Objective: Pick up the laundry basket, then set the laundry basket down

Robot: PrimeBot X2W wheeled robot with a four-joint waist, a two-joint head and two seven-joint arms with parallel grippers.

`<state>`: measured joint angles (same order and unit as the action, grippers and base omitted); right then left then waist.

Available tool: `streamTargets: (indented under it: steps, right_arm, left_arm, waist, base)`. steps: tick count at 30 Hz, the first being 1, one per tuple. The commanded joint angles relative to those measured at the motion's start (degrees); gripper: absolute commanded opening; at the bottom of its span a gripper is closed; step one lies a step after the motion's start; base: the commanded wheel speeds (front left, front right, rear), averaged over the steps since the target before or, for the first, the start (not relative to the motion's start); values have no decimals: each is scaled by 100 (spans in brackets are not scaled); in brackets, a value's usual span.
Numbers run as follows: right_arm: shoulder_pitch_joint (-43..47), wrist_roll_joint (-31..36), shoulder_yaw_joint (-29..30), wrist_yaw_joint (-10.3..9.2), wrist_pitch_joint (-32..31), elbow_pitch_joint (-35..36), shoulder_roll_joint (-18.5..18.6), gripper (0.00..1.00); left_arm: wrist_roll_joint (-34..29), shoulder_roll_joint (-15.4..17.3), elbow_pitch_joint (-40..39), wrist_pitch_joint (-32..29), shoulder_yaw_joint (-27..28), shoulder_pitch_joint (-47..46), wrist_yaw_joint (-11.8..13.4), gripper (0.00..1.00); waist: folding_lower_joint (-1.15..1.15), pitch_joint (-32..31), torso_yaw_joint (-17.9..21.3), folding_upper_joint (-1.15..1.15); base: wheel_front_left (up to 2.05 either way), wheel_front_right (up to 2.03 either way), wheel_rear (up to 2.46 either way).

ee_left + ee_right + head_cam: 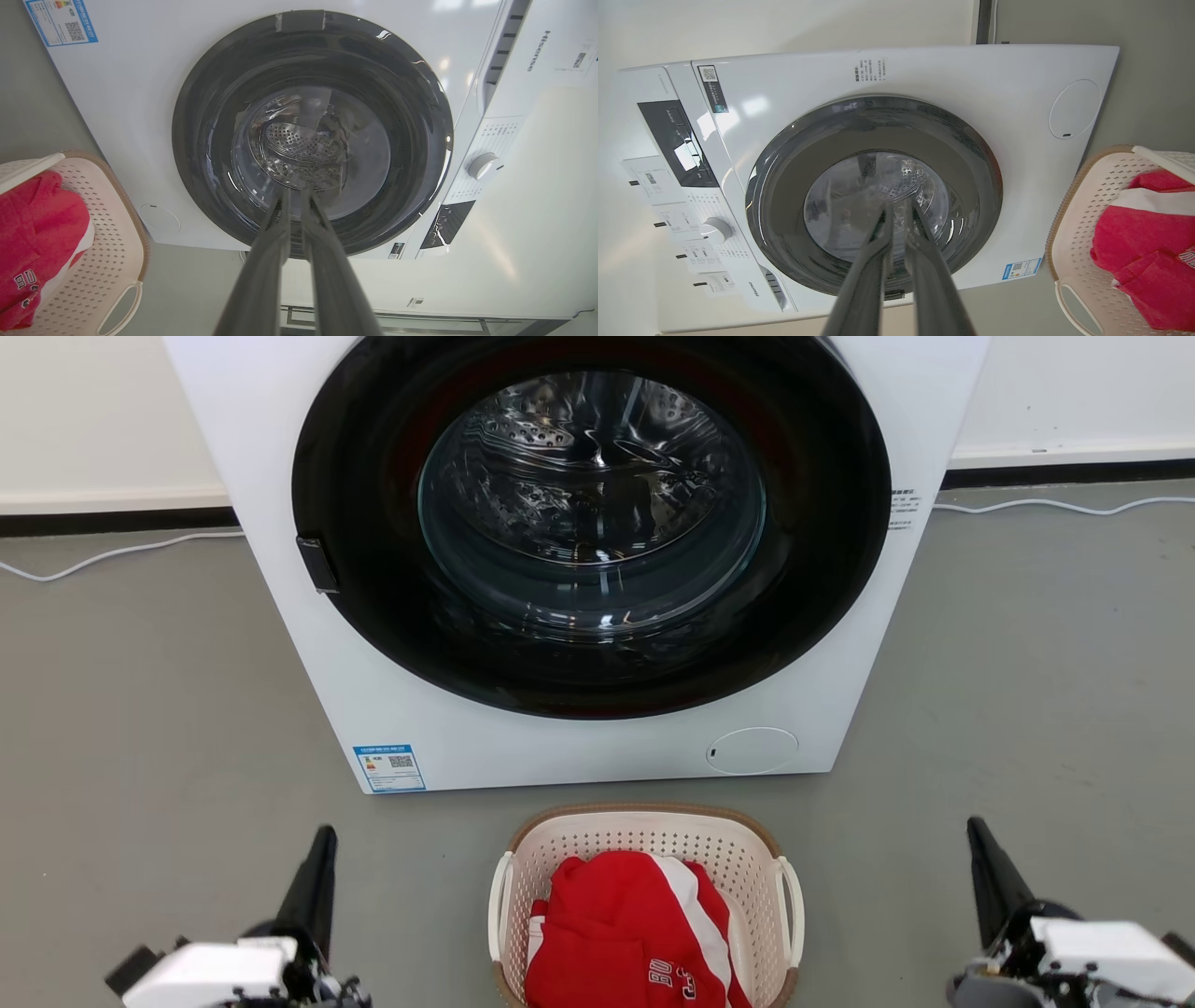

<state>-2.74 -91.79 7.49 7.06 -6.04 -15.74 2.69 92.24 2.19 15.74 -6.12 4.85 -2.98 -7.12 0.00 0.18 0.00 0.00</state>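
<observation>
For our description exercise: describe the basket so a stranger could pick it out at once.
Find the big white washer. On the grey floor right in front of it sits the basket. It is cream, perforated, brown-rimmed, with white loop handles, holding a red garment.

- The left gripper (322, 847), to the left of the laundry basket (644, 826), has long matte black fingers that narrow to a point.
- The left wrist housing (210, 973) is a white box with black joint parts and thin dark cables.
- The right gripper (980, 845), to the right of the laundry basket, has the same dark tapered fingers.
- The right wrist housing (1111, 952) is white, with a grey rounded part.
</observation>
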Motion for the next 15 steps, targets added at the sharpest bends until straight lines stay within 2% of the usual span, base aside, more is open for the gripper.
streamTargets:
  steps: [1,6,10,15]
  right_arm:
    - [26,1,-12,0,0,-29,-1,100]
    - [82,12,-53,-2,24,-137,-20,100]
    - [71,42,-98,-1,81,-78,-15,100]
    - [56,85,-170,1,176,-10,4,100]
  left_arm:
    - [0,-12,49,9,-1,17,2,100]
    - [0,-42,164,61,-30,85,5,100]
    - [-13,-39,118,129,-71,67,4,100]
    - [-32,-34,57,214,-82,49,2,100]
  waist:
    - [0,0,0,0]
    - [-2,7,1,0]
    - [-13,-2,3,0]
    - [-1,15,10,0]
  base:
    - [0,0,0]
    - [0,0,0]
    - [0,0,0]
    - [0,0,0]
